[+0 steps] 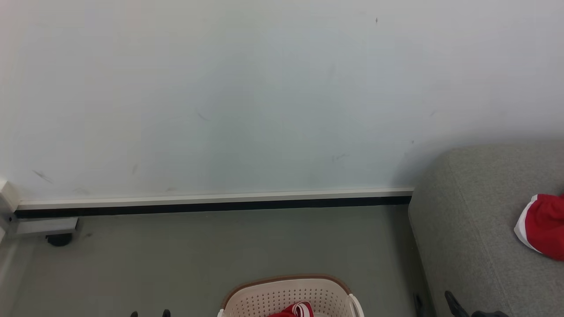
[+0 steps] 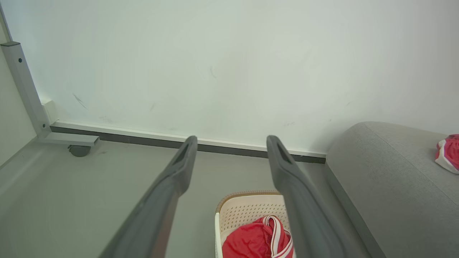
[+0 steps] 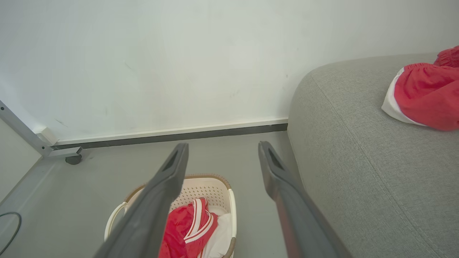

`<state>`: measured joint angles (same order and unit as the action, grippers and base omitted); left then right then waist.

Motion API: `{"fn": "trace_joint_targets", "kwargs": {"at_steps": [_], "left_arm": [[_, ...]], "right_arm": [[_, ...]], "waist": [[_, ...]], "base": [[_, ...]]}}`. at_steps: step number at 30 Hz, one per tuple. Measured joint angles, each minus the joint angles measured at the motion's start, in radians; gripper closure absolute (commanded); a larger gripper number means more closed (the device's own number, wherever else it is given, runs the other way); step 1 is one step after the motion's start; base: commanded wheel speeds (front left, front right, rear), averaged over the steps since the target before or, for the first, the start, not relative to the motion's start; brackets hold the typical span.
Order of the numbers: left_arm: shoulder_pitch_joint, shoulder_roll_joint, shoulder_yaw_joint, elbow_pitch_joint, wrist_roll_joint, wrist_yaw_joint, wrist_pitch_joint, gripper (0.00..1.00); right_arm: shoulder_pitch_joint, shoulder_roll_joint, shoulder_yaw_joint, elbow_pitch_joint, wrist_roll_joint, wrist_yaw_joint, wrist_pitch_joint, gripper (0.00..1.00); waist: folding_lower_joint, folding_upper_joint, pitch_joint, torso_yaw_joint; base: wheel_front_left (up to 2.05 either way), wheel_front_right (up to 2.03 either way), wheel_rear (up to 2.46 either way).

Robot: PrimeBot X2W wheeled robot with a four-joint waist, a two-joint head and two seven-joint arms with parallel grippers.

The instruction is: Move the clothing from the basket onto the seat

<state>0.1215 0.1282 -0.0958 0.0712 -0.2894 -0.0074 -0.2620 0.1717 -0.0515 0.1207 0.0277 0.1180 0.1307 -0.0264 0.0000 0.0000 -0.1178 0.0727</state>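
Inspection finding: both sets of fingers stand apart and hold nothing. My left gripper [image 2: 231,141] and my right gripper [image 3: 222,146] hang above the floor [image 3: 89,172]. The basket [image 3: 211,188] sits at the lower centre of the right wrist view, with red clothing [image 3: 177,231] heaped inside it. One red garment [image 3: 426,93] already lies on the seat [image 3: 358,161], at the upper right.

Judgement: another pickup is due. I should descend straight over the heap, keep my fingers clear of the brown rim, close on a thick fold beside the striped band [image 3: 196,218], and lift fully clear before swinging to the seat.
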Motion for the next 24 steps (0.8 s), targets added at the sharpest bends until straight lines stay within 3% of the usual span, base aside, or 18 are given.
{"fn": "trace_joint_targets", "kwargs": {"at_steps": [16, 24], "left_arm": [[-0.001, -0.022, 0.015, 0.032, 0.039, -0.035, 0.0, 0.0], [-0.026, -0.04, -0.024, 0.117, 0.051, -0.054, 0.0, 0.0]], "right_arm": [[-0.006, 0.001, 0.007, -0.005, -0.011, 0.0, 0.0, 0.0], [-0.021, 0.002, 0.031, -0.021, -0.022, 0.0, 0.014, 0.0]], "waist": [[0.0, 0.0, 0.009, -0.009], [0.0001, 0.0, 0.022, -0.032]], "base": [[0.0, 0.0, 0.0], [0.0, 0.0, 0.0]]}}
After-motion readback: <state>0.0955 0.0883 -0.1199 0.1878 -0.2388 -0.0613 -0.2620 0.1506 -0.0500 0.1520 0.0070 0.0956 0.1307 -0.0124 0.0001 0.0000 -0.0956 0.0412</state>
